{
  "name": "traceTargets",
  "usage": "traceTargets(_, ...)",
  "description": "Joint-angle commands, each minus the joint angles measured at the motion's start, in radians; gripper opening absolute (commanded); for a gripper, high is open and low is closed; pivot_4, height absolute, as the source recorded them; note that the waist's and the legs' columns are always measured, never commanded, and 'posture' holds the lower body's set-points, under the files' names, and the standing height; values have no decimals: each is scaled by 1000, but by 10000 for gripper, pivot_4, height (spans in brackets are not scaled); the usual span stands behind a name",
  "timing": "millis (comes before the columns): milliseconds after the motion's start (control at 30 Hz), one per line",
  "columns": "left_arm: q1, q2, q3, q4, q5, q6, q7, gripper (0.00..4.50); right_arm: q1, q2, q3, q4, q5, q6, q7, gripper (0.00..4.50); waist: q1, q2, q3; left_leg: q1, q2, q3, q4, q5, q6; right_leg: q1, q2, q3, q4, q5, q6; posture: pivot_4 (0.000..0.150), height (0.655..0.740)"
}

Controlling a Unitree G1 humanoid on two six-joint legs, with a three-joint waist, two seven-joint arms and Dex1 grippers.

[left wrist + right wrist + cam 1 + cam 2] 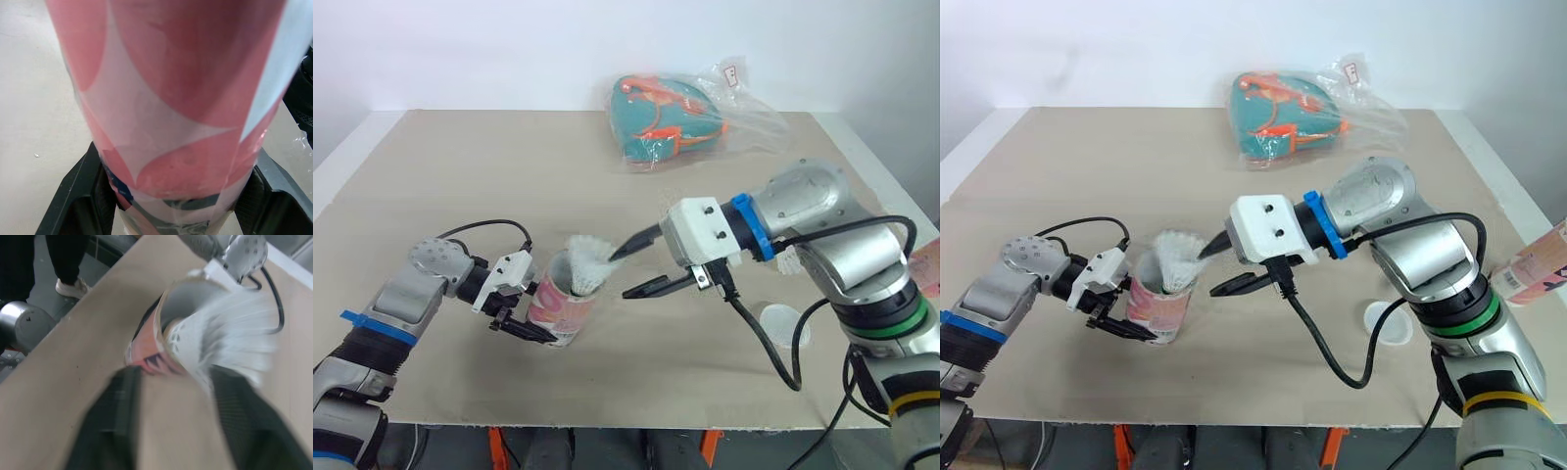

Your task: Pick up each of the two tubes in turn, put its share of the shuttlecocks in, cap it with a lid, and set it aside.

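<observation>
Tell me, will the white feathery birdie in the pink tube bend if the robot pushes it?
Probably a little: the shuttlecock has thin, wispy feathers that may flex, or crush under a hard push. It looks light, so it likely slides into the tube easily. The left hand grips the tube, so it shouldn't tip.

A pink-and-white patterned tube (560, 305) is held near its base by the left gripper (530, 331), at the near left of the table (460, 176). It is kept close to upright, tipped a little toward the right. Its mouth is uncapped, and a white feathered shuttlecock is seen sticking out of it. A round translucent lid (788, 321) is laid flat on the table, well to the right. A second tube (1536, 266), also pink, is seen tilted at the far right edge.
</observation>
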Motion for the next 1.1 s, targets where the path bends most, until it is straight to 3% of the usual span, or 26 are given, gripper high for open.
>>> traceTargets(33, 4, 4, -16, 19, 25, -2, 2, 26345, -32, 15, -57, -5, 43, 21, -1, 44653, 0, 0, 0, 0, 0, 0, 0, 0, 0, 0, 0, 0, 0, 0, 0, 1500, 7400)
traceTargets(133, 6, 2, -16, 19, 25, -2, 2, 26345, -17, -9, -123, -2, 122, 74, 11, 44653, 1, 0, 0, 0, 0, 0, 0, 0, 0, 0, 0, 0, 0, 0, 0, 1500, 7400)
traceTargets(267, 12, -2, -8, 10, 28, 0, 2, 26345, 130, -99, -273, 29, 155, 160, -71, 44653, 8, -3, -2, 0, 0, -1, 0, 0, 0, 1, 0, 0, 0, 1, -2, 1500, 7400)
traceTargets(467, 41, 4, 12, -11, 25, 14, 2, 26345, 636, -118, -647, -39, 156, 271, -330, 44653, 15, -4, -3, 0, 0, -1, -1, 0, 0, 1, 0, -1, 0, 1, -6, 1500, 7400)
traceTargets(567, 39, 13, -6, -10, 17, 10, 2, 26345, 912, -29, -842, -74, 138, 251, -441, 44653, 18, -4, -3, -1, -1, -1, -2, -1, 2, 1, 0, 0, 0, 0, -6, 1500, 7400)
traceTargets(633, 32, 17, -20, -5, 13, 2, 2, 26345, 993, 16, -908, -70, 135, 237, -503, 44653, 14, -2, -4, 0, -1, -1, -2, -2, 2, 1, 0, -1, 0, -1, -6, 1500, 7400)
traceTargets(733, 1, 7, -41, 27, 14, -14, 2, 26345, 1027, 43, -938, -52, 156, 231, -540, 44653, -5, 2, -4, 3, -1, 2, -1, -1, 3, 3, 0, 3, 0, 0, 1, 1500, 7400)
traceTargets(833, -41, -7, -67, 73, 16, -36, 2, 26345, 992, 77, -943, 40, 119, 193, -630, 44653, -5, -2, -4, 8, -1, 4, -1, 2, 5, 6, 0, 6, 0, 1, -3, 1500, 7400)
traceTargets(1100, -63, -16, -88, 119, 7, -64, 2, 26345, 870, 92, -828, 203, 45, 133, -741, 44653, -3, -1, -4, 8, -3, 9, -1, 5, 7, 7, -1, 12, -1, 3, -1, 1500, 7400)
